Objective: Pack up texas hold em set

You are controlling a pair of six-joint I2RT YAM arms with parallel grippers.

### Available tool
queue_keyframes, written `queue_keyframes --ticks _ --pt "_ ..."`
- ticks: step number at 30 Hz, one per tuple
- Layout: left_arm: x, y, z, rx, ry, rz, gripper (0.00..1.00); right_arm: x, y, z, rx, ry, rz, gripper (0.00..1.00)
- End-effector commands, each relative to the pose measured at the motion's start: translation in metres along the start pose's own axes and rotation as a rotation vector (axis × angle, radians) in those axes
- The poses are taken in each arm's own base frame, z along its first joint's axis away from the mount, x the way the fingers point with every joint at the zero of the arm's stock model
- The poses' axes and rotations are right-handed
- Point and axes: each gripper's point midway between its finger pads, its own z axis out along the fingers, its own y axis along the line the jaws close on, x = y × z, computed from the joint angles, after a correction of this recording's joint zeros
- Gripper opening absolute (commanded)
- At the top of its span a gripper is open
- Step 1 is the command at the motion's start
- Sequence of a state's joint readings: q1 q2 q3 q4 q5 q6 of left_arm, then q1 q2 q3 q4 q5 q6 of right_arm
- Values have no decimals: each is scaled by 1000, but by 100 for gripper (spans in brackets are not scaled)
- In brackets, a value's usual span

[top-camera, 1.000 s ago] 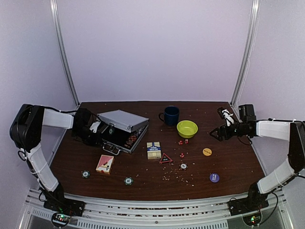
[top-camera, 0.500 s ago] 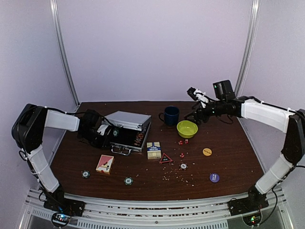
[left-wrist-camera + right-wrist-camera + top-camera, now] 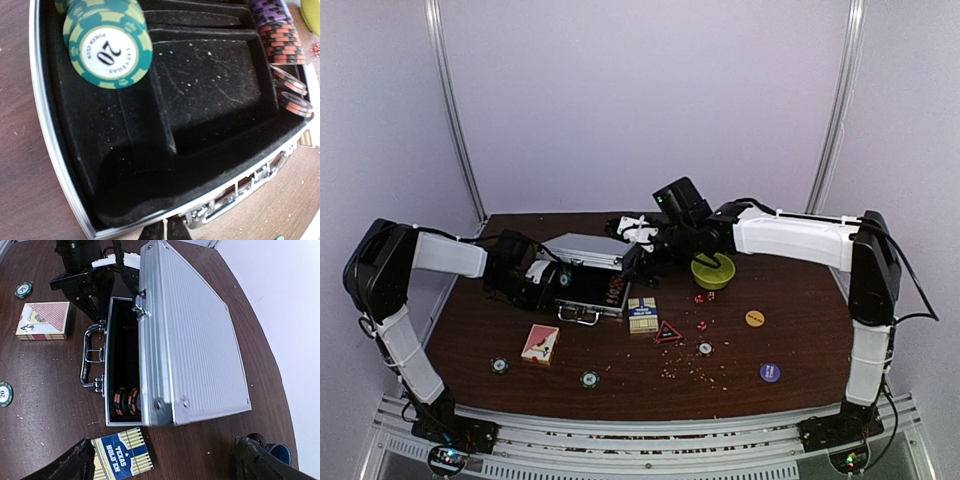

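Note:
The silver briefcase (image 3: 582, 262) stands half open at the left, its ribbed lid (image 3: 195, 340) tilted over the black inside (image 3: 210, 90). A green 20 chip (image 3: 107, 42) and orange and purple chips (image 3: 280, 40) sit in it. My left gripper (image 3: 540, 280) is shut at the case's front left rim (image 3: 165, 231). My right gripper (image 3: 638, 247) is open and empty, hovering over the case's right end (image 3: 165, 470). The blue card box (image 3: 642, 314), red card box (image 3: 540, 343), red triangle (image 3: 668, 333) and red dice (image 3: 701, 325) lie on the table.
The yellow-green bowl (image 3: 713, 270) stands right of the case, under my right arm. The dark blue mug (image 3: 280, 452) shows only in the right wrist view. Loose chips lie in front: green (image 3: 499, 365), green (image 3: 590, 379), yellow (image 3: 754, 318), purple (image 3: 770, 372). Crumbs speckle the front middle.
My right arm has swung from the table's far right edge across to the briefcase. The lid has opened slightly more. My left gripper has stayed at the case.

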State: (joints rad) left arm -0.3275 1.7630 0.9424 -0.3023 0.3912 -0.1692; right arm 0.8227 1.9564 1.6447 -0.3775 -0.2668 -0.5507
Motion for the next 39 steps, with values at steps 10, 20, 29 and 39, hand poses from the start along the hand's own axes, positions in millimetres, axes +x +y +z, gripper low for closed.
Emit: queue_keyframes --ticks 10,20,29,39 --pt "-25 -30 -10 120 -108 67 4 -23 -53 35 308 52 5 95" --pt "-13 -40 -21 147 -92 17 34 -34 -121 19 476 -11 111 94" --pt "-33 -15 -61 -79 -187 -75 49 -30 -164 22 553 -53 205 95" --pt "-85 22 -43 -242 -183 -148 37 -28 -173 24 556 -69 244 95"
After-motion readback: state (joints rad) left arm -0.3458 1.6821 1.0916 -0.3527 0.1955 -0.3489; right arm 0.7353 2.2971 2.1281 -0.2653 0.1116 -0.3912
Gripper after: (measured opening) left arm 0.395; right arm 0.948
